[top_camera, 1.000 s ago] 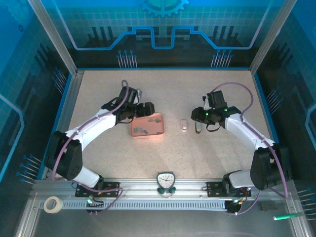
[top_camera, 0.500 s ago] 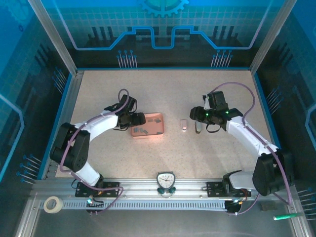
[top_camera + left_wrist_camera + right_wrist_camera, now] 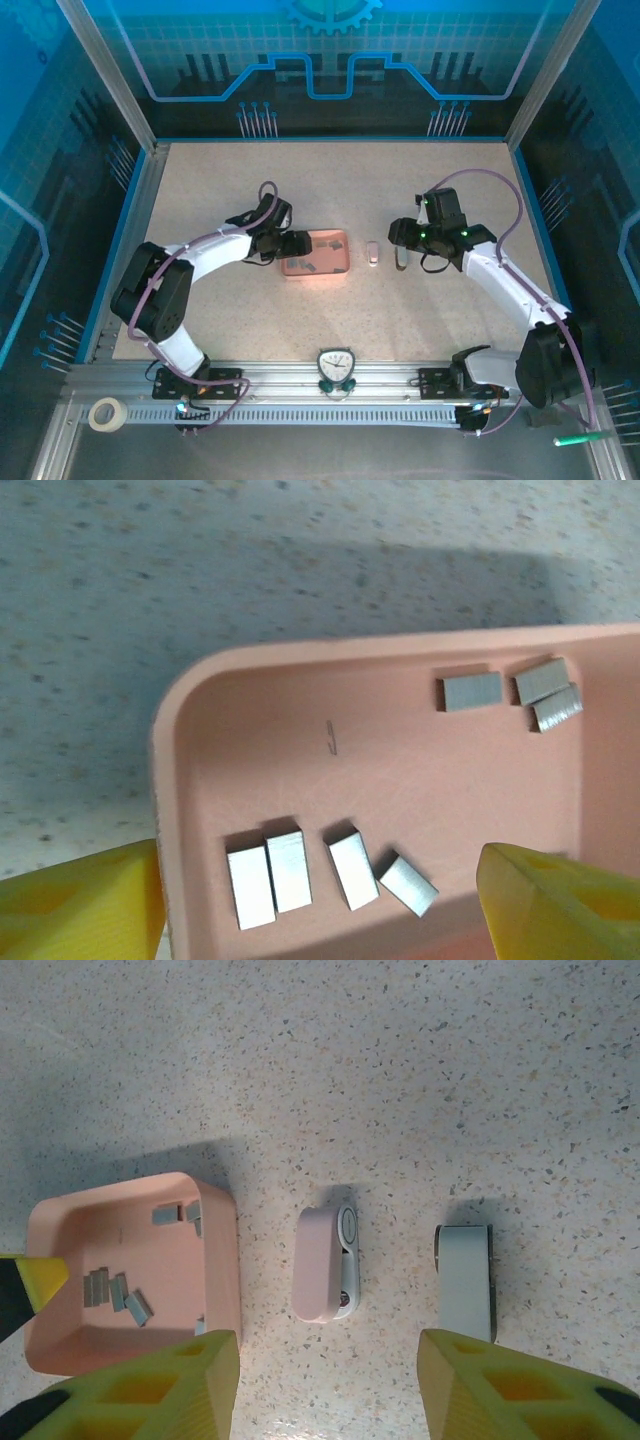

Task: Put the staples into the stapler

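The staples are several small grey bars lying loose in the salmon-pink tray, some near its end wall and others farther in. My left gripper is open. It straddles the tray's end wall, with one yellow finger outside and the other inside. In the top view the left gripper sits at the tray's left end. The pink-and-white stapler lies on the table right of the tray. It is centred ahead of my open right gripper, which touches nothing.
A flat grey-white bar lies just right of the stapler. A small clock stands on the front rail, a tape roll sits at the front left, and a green pen lies at the front right.
The left gripper has moved right along with the pink tray, which now lies closer to the stapler. The right gripper has shifted only slightly.
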